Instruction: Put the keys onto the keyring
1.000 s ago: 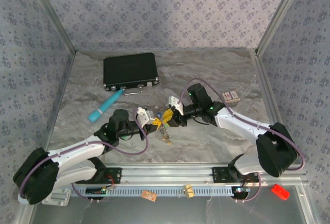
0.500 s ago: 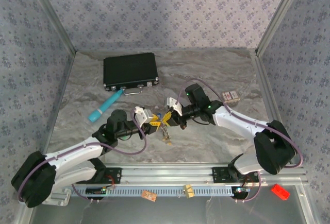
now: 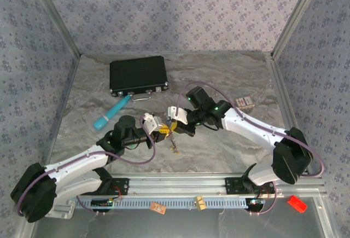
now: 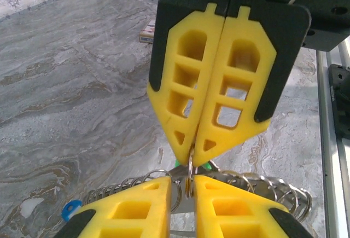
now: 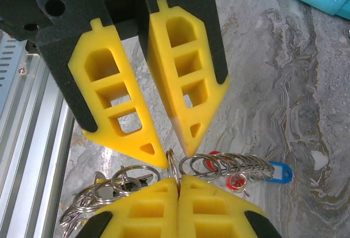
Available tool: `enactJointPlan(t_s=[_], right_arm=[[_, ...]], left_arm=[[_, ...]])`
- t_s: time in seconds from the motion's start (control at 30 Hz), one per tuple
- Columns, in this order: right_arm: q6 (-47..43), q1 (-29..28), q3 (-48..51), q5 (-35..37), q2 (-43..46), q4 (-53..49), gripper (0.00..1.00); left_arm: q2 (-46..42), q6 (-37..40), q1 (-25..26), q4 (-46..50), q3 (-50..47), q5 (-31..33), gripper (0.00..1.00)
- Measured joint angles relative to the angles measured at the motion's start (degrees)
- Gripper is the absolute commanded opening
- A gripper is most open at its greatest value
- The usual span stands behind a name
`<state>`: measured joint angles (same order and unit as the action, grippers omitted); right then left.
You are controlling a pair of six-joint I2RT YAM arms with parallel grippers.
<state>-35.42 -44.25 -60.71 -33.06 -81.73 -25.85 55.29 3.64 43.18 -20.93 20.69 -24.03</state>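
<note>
Over the middle of the table my left gripper (image 3: 162,132) and right gripper (image 3: 176,123) meet tip to tip. My right gripper (image 5: 179,180) is shut on a thin metal ring of the keyring (image 5: 173,164). My left gripper (image 4: 183,180) stands open by a narrow gap, with that same ring (image 4: 189,178) upright inside the gap. A row of small silver rings (image 5: 235,164) hangs beside it, carrying keys with a blue head (image 5: 279,172) and red heads (image 5: 235,182). A green head (image 4: 205,166) peeks from behind the right fingers (image 4: 229,139). More rings and keys (image 3: 175,147) dangle to the table.
A black case (image 3: 138,75) lies at the back left with a teal tube (image 3: 111,113) in front of it. A small box (image 3: 246,102) sits at the right. The aluminium rail (image 3: 175,184) runs along the near edge, behind the arms' bases.
My right gripper has closed on the ring and moved left toward the left gripper. My left gripper has loosened from shut to a narrow gap around the ring.
</note>
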Motion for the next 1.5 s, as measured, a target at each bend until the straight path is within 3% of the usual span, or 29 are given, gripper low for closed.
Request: enactJointPlan(t_s=[0.3,0.37,0.47,0.8,1.03,1.3,1.5], right_arm=[[-0.4,-0.5,-1.3,0.7,-0.5,-1.7,0.01],[0.4,-0.2,-0.9,0.3,-0.3,-1.1,0.23],[1.9,0.7,1.4,-0.6,1.0,1.2,0.34],[5.4,0.6,6.9,2.1,3.7,5.4,0.34],[7.4,0.7,8.0,4.2,4.6,7.5,0.24],[8.4,1.0,8.3,4.6,5.1,9.0,0.30],[9.1,1.0,8.4,4.6,5.2,9.8,0.21]], left_arm=[[0.8,0.9,0.0,0.0,0.6,-1.5,0.00],[0.8,1.0,0.0,0.0,0.6,-1.5,0.00],[1.1,1.0,0.0,-0.2,0.7,-1.6,0.00],[2.2,-2.8,0.0,-4.5,-0.1,0.4,0.00],[2.2,-4.7,0.0,-6.3,-1.0,1.0,0.00],[2.2,-4.9,0.0,-6.4,-1.4,1.0,0.00],[2.2,-4.9,0.0,-6.5,-1.4,1.0,0.00]])
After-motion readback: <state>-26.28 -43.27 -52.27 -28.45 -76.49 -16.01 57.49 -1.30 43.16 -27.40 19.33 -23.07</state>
